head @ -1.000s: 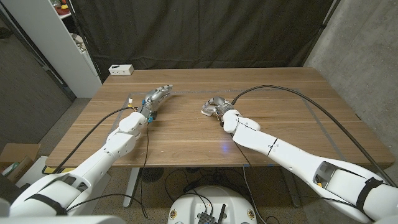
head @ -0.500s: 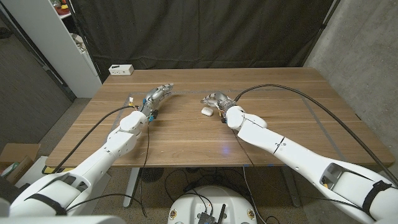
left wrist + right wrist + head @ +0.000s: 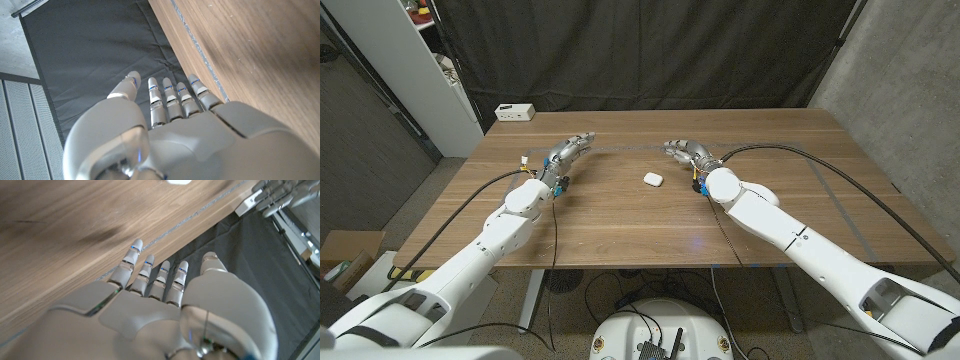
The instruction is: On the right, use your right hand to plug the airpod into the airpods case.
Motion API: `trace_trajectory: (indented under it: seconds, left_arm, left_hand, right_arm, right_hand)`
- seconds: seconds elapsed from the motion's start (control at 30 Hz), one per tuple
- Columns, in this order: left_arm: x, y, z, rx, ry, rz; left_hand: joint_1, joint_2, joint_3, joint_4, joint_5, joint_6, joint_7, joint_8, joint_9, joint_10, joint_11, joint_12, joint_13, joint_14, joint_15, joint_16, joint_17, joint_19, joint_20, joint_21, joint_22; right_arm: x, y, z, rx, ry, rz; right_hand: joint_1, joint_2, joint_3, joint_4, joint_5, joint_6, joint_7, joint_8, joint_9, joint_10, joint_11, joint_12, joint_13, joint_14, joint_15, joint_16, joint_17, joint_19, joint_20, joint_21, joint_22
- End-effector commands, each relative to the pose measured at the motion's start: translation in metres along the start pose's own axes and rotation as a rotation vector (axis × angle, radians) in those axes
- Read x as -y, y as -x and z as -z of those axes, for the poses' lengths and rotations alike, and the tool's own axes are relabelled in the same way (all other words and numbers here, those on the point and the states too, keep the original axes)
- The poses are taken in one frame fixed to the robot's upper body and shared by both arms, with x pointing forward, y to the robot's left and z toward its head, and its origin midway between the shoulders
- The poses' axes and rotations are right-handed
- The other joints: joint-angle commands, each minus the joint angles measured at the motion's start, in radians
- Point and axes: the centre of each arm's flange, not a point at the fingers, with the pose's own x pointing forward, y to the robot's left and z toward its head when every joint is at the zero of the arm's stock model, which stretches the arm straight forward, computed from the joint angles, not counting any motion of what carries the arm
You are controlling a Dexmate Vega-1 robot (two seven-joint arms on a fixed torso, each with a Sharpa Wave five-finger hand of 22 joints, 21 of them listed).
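The white AirPods case [image 3: 653, 179] lies on the wooden table [image 3: 620, 225] near its middle, alone, with no hand touching it; its edge also shows in the right wrist view [image 3: 178, 181]. I cannot make out a separate airpod. My right hand [image 3: 685, 150] hovers a little behind and to the right of the case, fingers stretched out and holding nothing; its palm shows in the right wrist view [image 3: 165, 305]. My left hand [image 3: 570, 151] stays at the left of the table, fingers extended, holding nothing, and shows in the left wrist view [image 3: 170, 130].
A small white box [image 3: 515, 112] sits at the table's back left corner. A white cabinet [image 3: 405, 70] stands beyond the left side, a black curtain [image 3: 640, 50] hangs behind, and a concrete wall [image 3: 910, 80] rises at the right.
My right hand has lifted off the case and drawn back to the right, leaving the case on the table. The left hand has shifted slightly back.
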Motion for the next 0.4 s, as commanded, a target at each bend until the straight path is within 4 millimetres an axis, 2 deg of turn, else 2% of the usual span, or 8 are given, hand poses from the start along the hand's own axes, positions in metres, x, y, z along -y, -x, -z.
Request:
trace_trajectory:
  seconds: [0.03, 0.17, 0.4]
  left_arm:
    - [-0.011, 0.014, -0.009, 0.034, -0.005, 0.0]
    - [-0.016, 0.016, -0.01, 0.036, -0.008, 0.001]
    - [-0.02, 0.015, -0.009, 0.037, -0.002, -0.001]
  left_hand:
    - [-0.001, -0.003, 0.0, 0.0, 0.006, -0.003, -0.005, 0.001, 0.003, 0.009, -0.006, 0.004, 0.005, 0.008, -0.047, 0.001, 0.003, 0.007, 0.0, -0.004, 0.004]
    - [-0.002, -0.004, -0.001, 0.001, 0.006, -0.005, -0.005, 0.0, 0.003, 0.008, -0.005, 0.004, 0.004, 0.008, -0.046, 0.001, 0.003, 0.007, 0.001, -0.004, 0.004]
    - [-0.004, -0.004, -0.001, 0.001, 0.006, -0.007, -0.005, 0.0, 0.003, 0.008, -0.004, 0.003, 0.004, 0.007, -0.046, 0.001, 0.003, 0.006, 0.0, -0.005, 0.004]
  right_arm:
    - [0.048, 0.014, 0.028, 0.051, -0.267, 0.063]
    - [0.053, 0.013, 0.032, 0.062, -0.32, 0.086]
    - [0.061, 0.002, 0.024, 0.079, -0.345, 0.133]
  right_hand:
    - [0.017, 0.013, 0.021, -0.01, 0.008, -0.006, 0.011, 0.01, 0.004, 0.008, -0.007, -0.001, 0.0, 0.013, -0.105, -0.008, -0.001, 0.015, -0.008, 0.007, 0.002]
    - [0.022, 0.013, 0.028, -0.017, 0.009, -0.01, 0.017, 0.011, 0.003, 0.008, -0.002, -0.002, -0.001, 0.009, -0.104, -0.013, -0.003, 0.017, -0.012, 0.005, 0.002]
    - [0.027, 0.014, 0.036, -0.023, 0.011, -0.009, 0.017, 0.014, 0.003, 0.005, 0.0, -0.003, -0.002, 0.01, -0.107, -0.016, -0.004, 0.018, -0.017, 0.003, 0.002]
